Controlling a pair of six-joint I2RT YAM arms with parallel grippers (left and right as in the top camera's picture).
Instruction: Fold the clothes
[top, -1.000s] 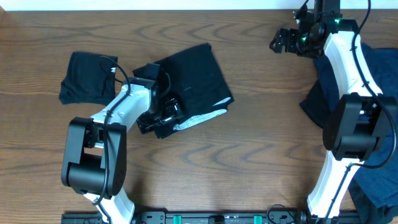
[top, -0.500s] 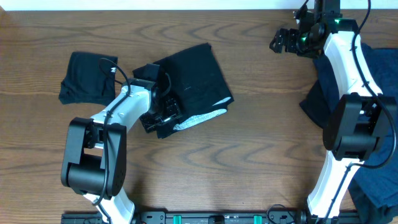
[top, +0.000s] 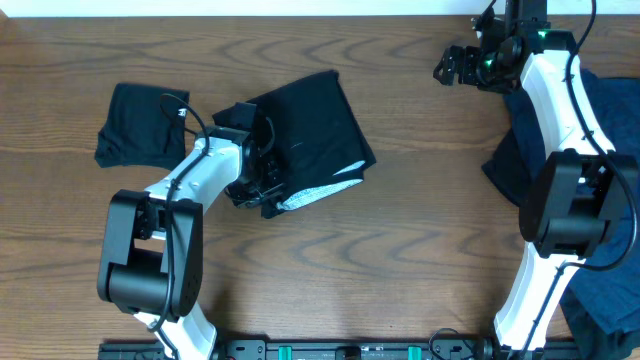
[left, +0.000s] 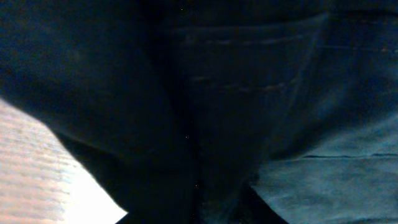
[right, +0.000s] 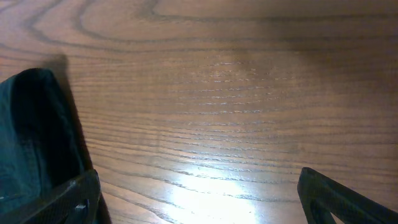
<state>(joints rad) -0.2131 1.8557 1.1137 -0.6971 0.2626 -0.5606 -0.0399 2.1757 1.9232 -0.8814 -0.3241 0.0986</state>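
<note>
A black garment (top: 310, 125) lies spread at the table's middle, with a pale lining strip (top: 322, 189) along its near edge. My left gripper (top: 262, 186) sits at its near left corner, jaws closing on the bunched cloth. Dark cloth (left: 236, 93) fills the left wrist view and hides the fingers. A smaller black garment (top: 135, 125) lies folded at the far left. Dark navy clothes (top: 615, 100) are heaped at the right edge. My right gripper (top: 447, 65) (right: 199, 205) hangs open over bare wood at the back right, holding nothing.
The wooden table (top: 400, 260) shows bare wood in front. More navy cloth (top: 600, 300) hangs at the near right corner behind the right arm's base. A dark cloth edge (right: 31, 137) shows left of the right gripper's finger.
My left gripper's jaws are closing on the black garment's near left corner, and that corner has bunched inward slightly. The right arm has not moved.
</note>
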